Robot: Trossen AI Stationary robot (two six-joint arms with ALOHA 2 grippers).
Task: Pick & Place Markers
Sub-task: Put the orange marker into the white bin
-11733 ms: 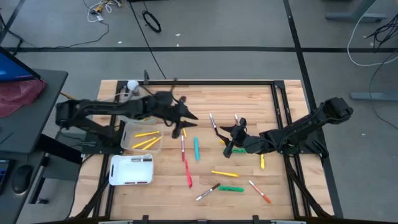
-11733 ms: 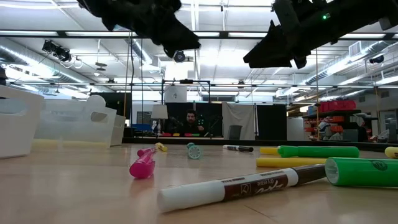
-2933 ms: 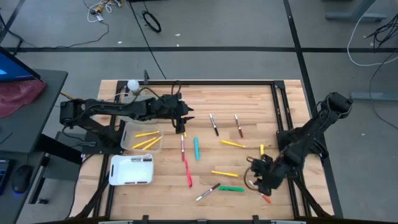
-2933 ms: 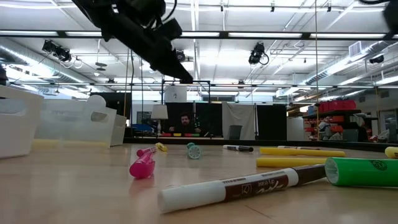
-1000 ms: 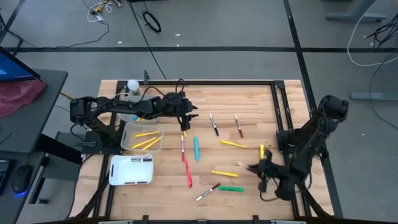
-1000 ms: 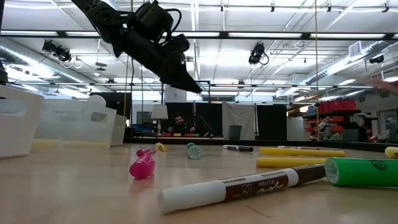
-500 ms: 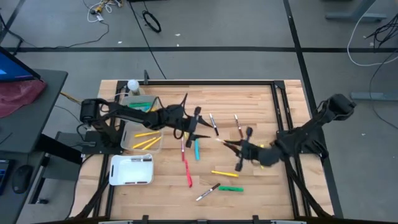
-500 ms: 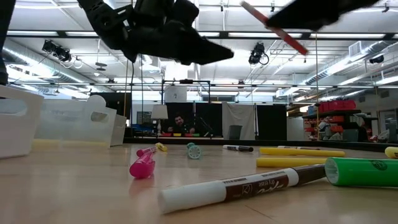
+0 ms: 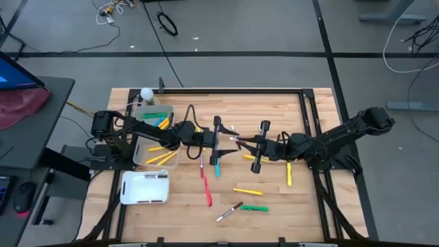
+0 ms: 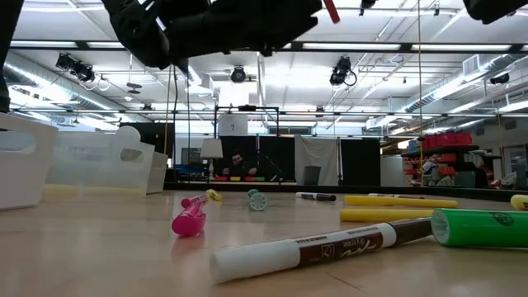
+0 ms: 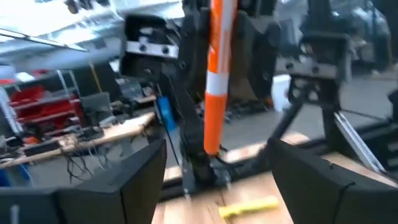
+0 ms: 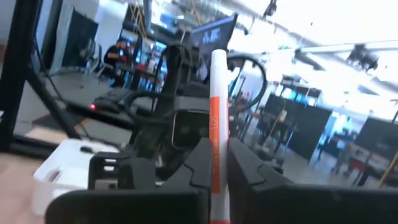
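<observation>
- An orange-and-white marker [image 12: 217, 124] is clamped between the closed fingers of the right gripper [image 9: 238, 142], held in the air over the middle of the table [image 9: 274, 110].
- The left gripper [image 9: 230, 143] is brought up facing it, its jaws spread wide on either side of the same marker [image 11: 216, 74]; no contact between them can be made out.
- A hand-over between the two grippers is judged to be in progress, with the marker not yet taken by the left.
- The marker is judged light, stiff and smooth-barrelled; little force is needed, but a round plastic barrel can roll or pivot between flat fingers if it is pinched off-centre.
- A hold on the free length of the barrel, clear of the right gripper's fingers and across the marker's axis, is judged the safest for the left gripper.
- Other markers lie loose on the table: a teal one [image 9: 217, 168], a red one [image 9: 208, 194], yellow ones [image 9: 247, 191] and a green one [image 9: 254, 208].
- Several yellow markers [image 9: 161, 153] already lie in the clear bin [image 9: 138, 152] on the left side; a white tray [image 9: 144, 187] sits just in front of it.
- In the low view a white-and-brown marker [image 10: 318, 247] lies nearest the camera.
</observation>
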